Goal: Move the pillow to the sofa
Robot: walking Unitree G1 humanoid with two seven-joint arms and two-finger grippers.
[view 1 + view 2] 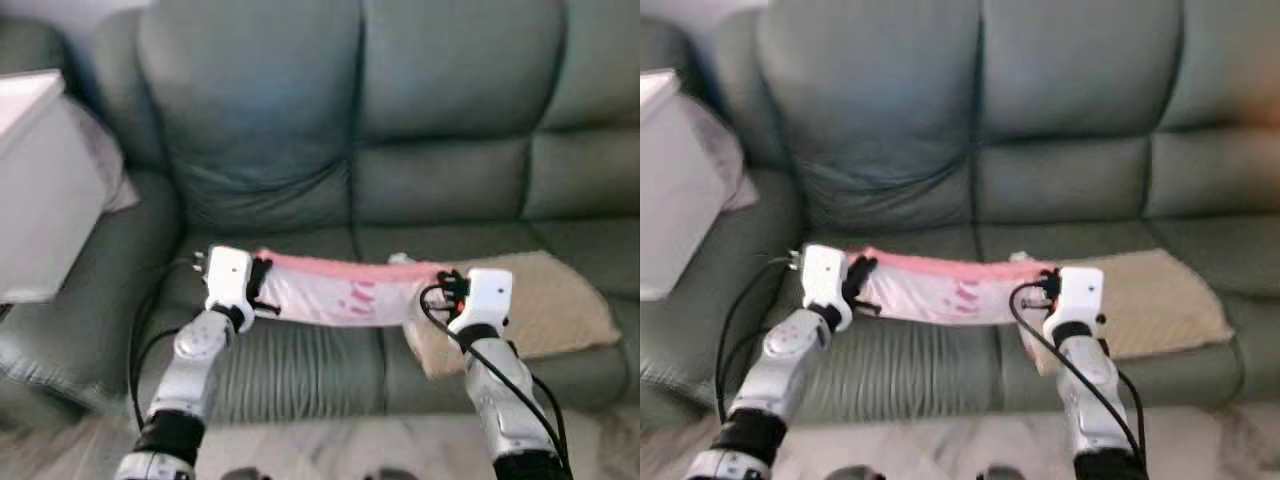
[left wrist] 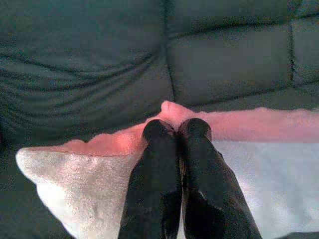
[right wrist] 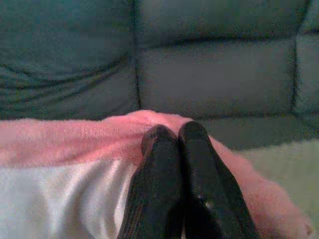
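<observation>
Grey-green leather sofa w/ puffy back cushions fills most of the scene. Beige mat lies on its seat at right. White box-like object sits on the left armrest. Pale marble-look floor in front; soft, even light

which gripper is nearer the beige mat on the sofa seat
Right. The right gripper pinches the pillow end right over the beige mat; the left gripper holds the far end, well away from it.
</observation>
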